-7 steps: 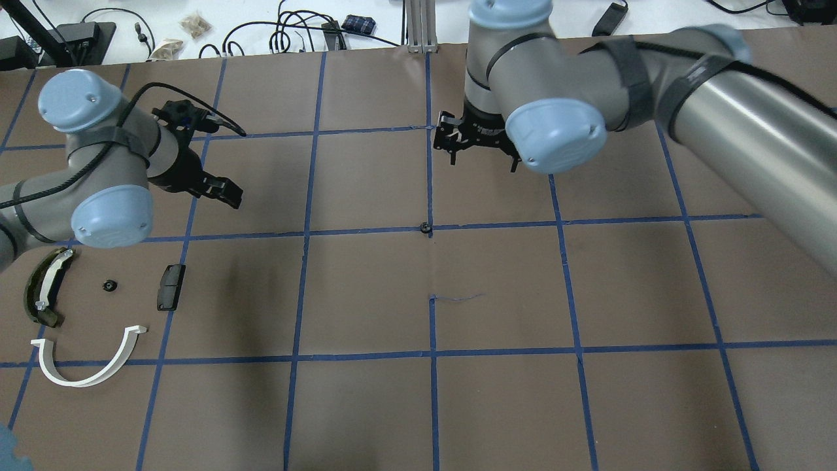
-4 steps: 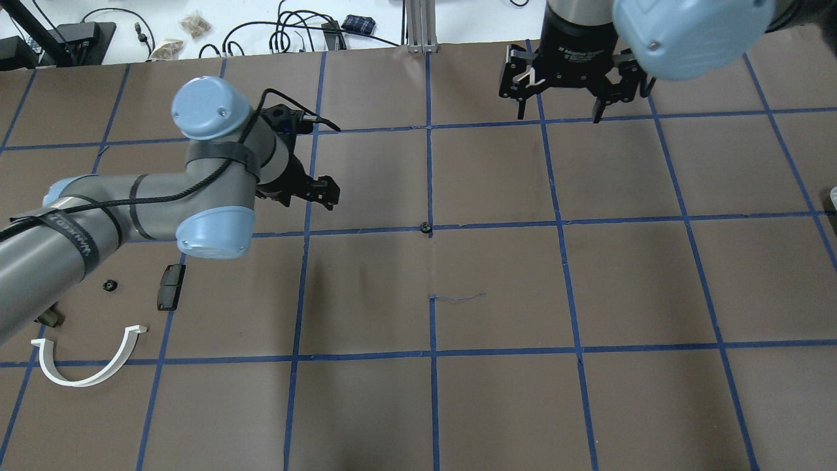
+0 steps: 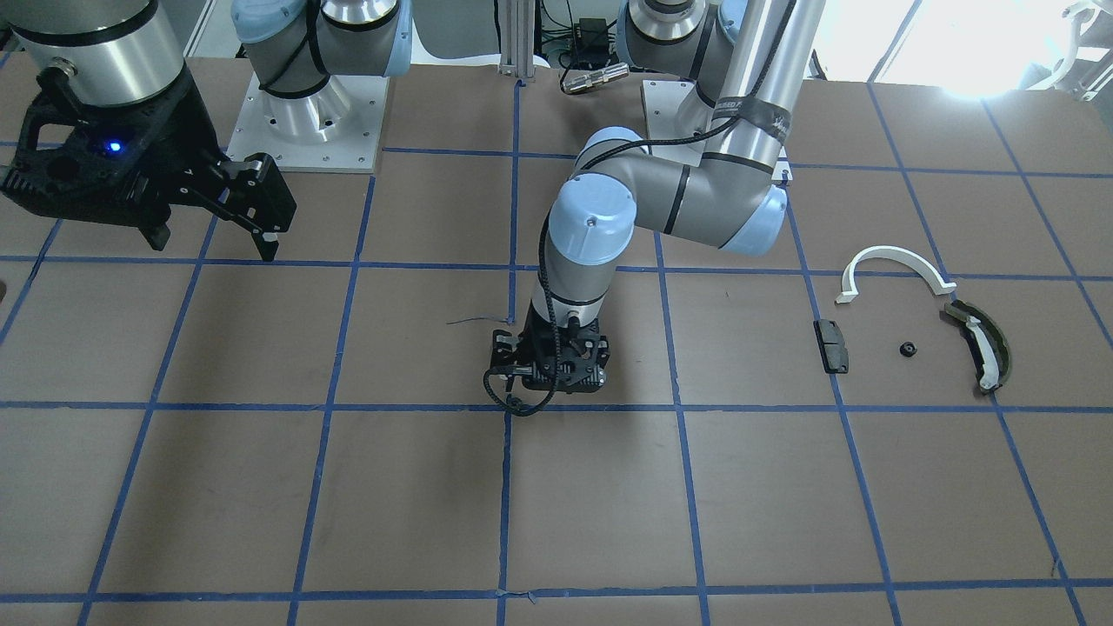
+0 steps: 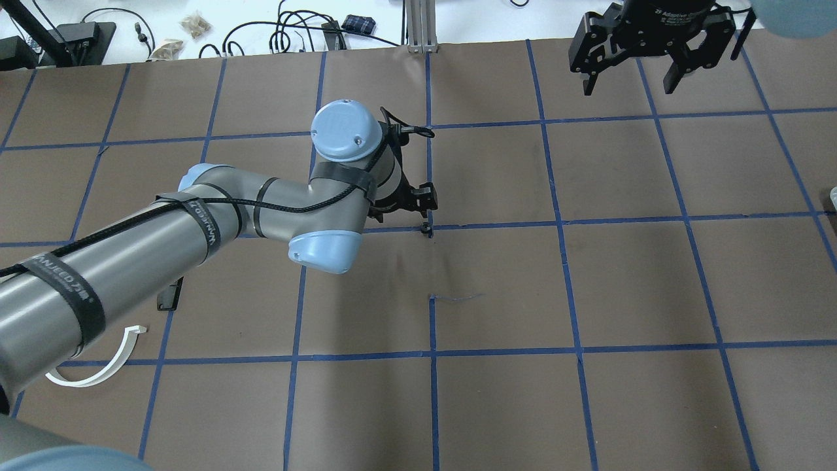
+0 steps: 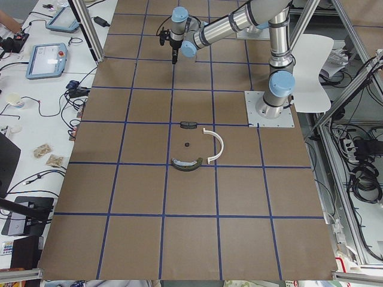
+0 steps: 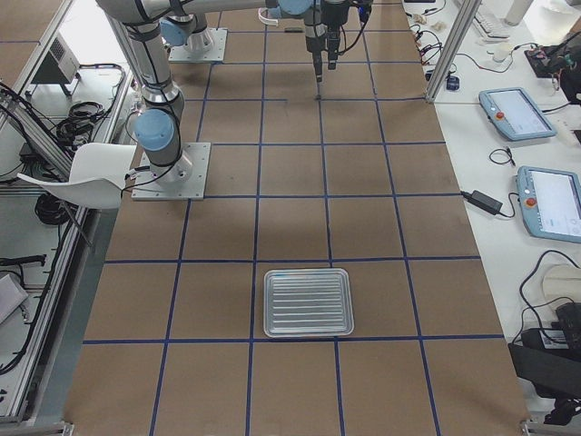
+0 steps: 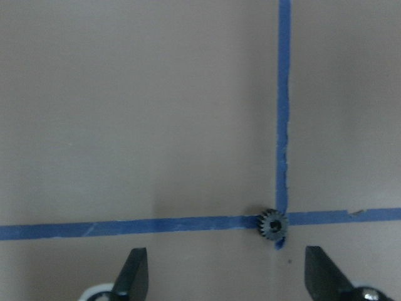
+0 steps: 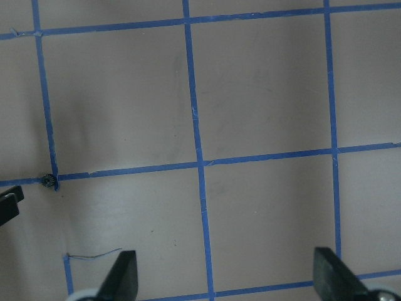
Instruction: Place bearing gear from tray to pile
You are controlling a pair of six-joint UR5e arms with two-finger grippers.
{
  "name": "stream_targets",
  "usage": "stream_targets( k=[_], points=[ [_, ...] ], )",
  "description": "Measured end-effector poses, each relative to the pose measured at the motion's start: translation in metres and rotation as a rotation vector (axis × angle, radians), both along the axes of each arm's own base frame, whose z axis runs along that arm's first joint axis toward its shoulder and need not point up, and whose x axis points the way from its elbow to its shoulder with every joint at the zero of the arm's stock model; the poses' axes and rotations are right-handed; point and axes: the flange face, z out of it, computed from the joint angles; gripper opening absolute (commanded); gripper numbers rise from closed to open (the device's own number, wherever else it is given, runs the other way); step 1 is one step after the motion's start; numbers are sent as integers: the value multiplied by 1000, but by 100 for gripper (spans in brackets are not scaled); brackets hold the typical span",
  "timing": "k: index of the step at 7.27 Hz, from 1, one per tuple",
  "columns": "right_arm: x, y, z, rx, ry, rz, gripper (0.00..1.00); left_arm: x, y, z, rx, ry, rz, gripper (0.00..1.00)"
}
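1. A brown paper-covered worktop point(image 4: 497, 405) marked into squares by blue tape fills every view. Cables and gear lie beyond its far edge.
2. Nearest in the overhead view, at lower left, is the pile point(image 5: 189, 163): a white half-ring point(image 3: 891, 252), a black block point(image 3: 830, 345), an olive curved piece point(image 3: 983, 339) and one small dark gear point(image 3: 907, 349). They lie loose, near one another but apart.
3. At mid-frame the bearing gear point(image 4: 426, 228) sits flat on a tape crossing, well apart from the pile. The left gripper point(image 7: 227, 276) hangs just above it with its jaws apart. In the wrist view the gear lies ahead of the fingertips, toward the right-hand one, and nothing is held.
4. Farthest, at upper right, the right gripper point(image 4: 629, 82) is raised with its jaws wide apart and empty.
5. The step in hand looks like the approach to pick up the gear. The next move likely calls for nudging forward and sideways to centre the gear between the jaws. After that come a descent to the paper and a careful close on so small and low a part.
6. The ribbed metal tray point(image 6: 306, 302), low in the right-side view, looks empty.
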Motion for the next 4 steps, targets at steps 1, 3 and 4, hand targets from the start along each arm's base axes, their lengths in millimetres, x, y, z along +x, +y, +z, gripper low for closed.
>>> stream_targets(
  k=[1, 3, 4],
  points=[
    [-1, 0, 0, -1, 1, 2, 100, -14, -2, -8, 7, -1, 4, 61],
    [-1, 1, 1, 0, 2, 2, 100, -24, -4, -21, 17, -24, 7, 61],
    [-1, 1, 1, 0, 1, 3, 100, -25, -4, -24, 17, -42, 7, 61]
  ],
)
